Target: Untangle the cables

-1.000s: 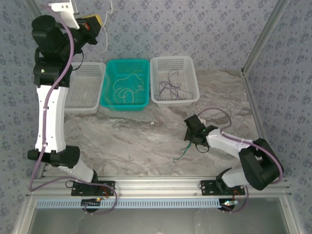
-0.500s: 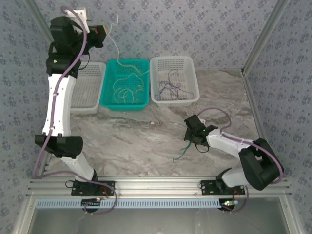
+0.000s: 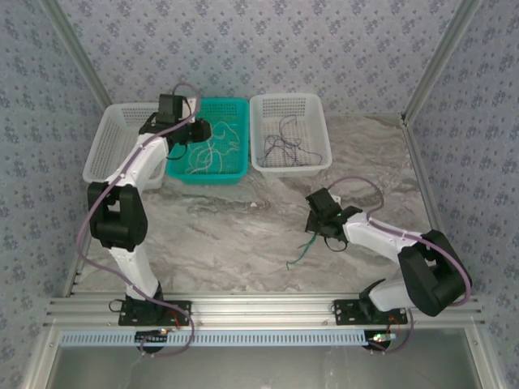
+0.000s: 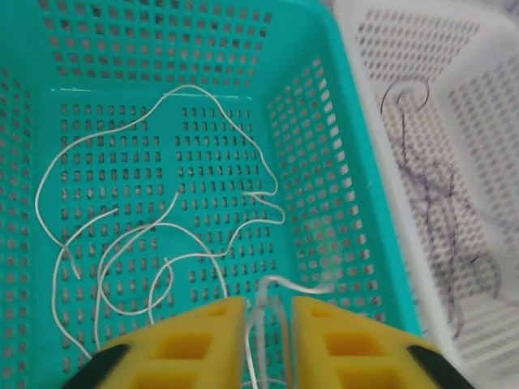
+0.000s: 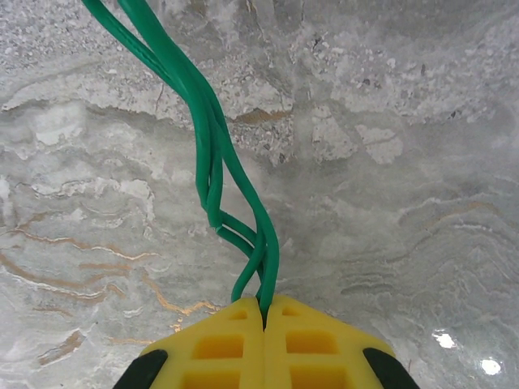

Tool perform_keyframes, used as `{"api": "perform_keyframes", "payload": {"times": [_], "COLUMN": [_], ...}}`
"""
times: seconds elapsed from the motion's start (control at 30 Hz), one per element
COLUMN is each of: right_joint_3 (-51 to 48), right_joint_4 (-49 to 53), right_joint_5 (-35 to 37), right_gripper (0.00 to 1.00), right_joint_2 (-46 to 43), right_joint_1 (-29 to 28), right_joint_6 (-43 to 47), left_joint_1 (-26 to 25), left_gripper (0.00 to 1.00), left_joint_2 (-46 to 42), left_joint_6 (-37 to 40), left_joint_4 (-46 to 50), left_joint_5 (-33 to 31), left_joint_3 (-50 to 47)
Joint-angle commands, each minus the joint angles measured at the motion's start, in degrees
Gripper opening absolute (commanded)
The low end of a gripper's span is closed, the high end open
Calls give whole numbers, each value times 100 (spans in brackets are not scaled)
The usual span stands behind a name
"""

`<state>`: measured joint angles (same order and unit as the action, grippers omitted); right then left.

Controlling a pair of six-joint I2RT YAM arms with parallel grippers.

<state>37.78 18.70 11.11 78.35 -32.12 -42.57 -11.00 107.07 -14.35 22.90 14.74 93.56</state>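
Observation:
The pale whitish cable [image 4: 188, 86] lies in loose loops on the floor of the teal basket [image 4: 324, 105]. My left gripper [image 4: 268, 301] hovers just above it, open, and blurred whitish strands hang loose in the gap between its yellow fingers. From above, this gripper [image 3: 199, 130] is over the teal basket's [image 3: 207, 180] left part. My right gripper [image 5: 264, 301] is shut on the green cable [image 5: 207, 138], which trails twisted over the marble table. The green cable [image 3: 302, 255] runs from the right gripper [image 3: 316, 231] toward the front. The dark purple cable [image 3: 284, 147] rests in the right white basket [image 3: 292, 168].
A second white basket [image 3: 105, 138] stands left of the teal one, at the table's back left. The three baskets line the back edge. Aluminium frame posts rise at the back right corner [image 3: 430, 73]. The dark cable's basket [image 4: 486, 97] sits right beside the teal wall.
My left arm has swung down from high at the back to the teal basket, bringing the whitish cable with it, and its jaws have parted. The right arm has not moved.

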Motion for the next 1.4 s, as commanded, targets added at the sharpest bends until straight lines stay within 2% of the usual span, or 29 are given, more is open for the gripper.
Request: {"api": "perform_keyframes", "payload": {"times": [0.0,0.1,0.17,0.2,0.4,0.63,0.8,1.03,1.17,1.23,1.3,1.37], "right_joint_3": [204,293,439,508,1054,1584,2116,2454,2514,2546,2573,2631], "right_joint_4": [193,250,341,388,468,-451,-728,-1188,-1385,-1452,-1560,-1570], "right_joint_5": [-22,-83,-207,-262,-633,-1442,-2055,-2688,-2913,-3005,-3148,-3267], "right_gripper": [0,0,0,0,0,0,0,0,0,0,0,0], "right_joint_2": [47,-28,-142,-189,-771,-1252,-1054,-798,-695,-664,-638,-602], "right_joint_1": [-5,-36,-40,-47,-56,-203,-403,-621,-683,-687,-683,-690], "right_joint_6": [69,42,46,40,179,701,1131,1154,1077,982,900,893], "left_joint_1": [-33,-34,-66,-84,-305,-1032,-1447,-1654,-1780,-1856,-1886,-1876], "left_gripper": [42,78,92,97,99,99,92,75,71,69,56,38], "left_joint_2": [-275,-607,-993,-1183,-2420,-3533,-3683,-3423,-3125,-3012,-2958,-2943], "left_joint_6": [-49,-183,-287,-343,-952,-2086,-2980,-3179,-3345,-3368,-3240,-3187], "left_joint_4": [-374,-306,-370,-395,-416,-991,-1597,-1771,-2796,-3174,-3160,-3163], "left_joint_5": [-95,-102,-87,-81,290,565,981,1348,2159,2350,2281,2152], "left_joint_3": [169,233,174,150,-280,-1607,-2350,-2474,-2615,-2654,-2657,-2711]}}
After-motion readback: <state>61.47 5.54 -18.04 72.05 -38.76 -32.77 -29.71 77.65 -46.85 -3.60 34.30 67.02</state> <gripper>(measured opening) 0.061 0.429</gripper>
